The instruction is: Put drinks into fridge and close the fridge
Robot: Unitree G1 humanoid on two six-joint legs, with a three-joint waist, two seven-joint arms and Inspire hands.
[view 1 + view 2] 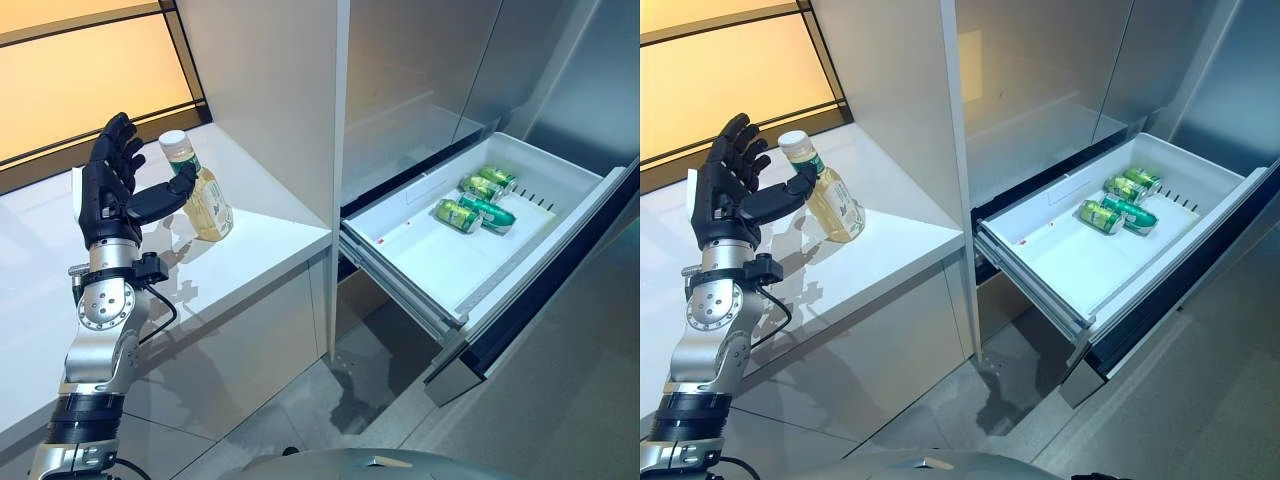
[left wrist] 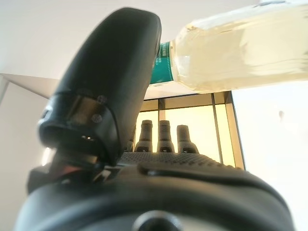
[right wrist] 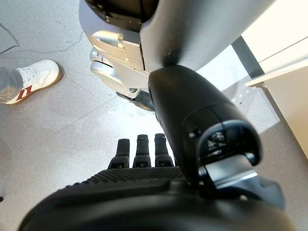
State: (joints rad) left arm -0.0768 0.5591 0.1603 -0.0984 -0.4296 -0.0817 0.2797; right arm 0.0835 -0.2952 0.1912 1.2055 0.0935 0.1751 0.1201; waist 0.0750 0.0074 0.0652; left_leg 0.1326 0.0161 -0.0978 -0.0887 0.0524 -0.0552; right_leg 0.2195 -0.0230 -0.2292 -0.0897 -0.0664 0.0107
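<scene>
Touching one bottle [image 1: 207, 196], left robot hand [image 1: 112, 185] fingers spread; apparently four cans [image 1: 478, 199].

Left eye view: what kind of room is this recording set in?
Probably a kitchen: a steel fridge with its drawer pulled open holding green cans, beside a white counter with a bottle near the left hand.

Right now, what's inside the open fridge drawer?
The fridge drawer holds green drink cans lying on their sides near its back right corner; I count about four, overlapping. The rest of its white floor is bare. The part under the fridge body is hidden.
</scene>
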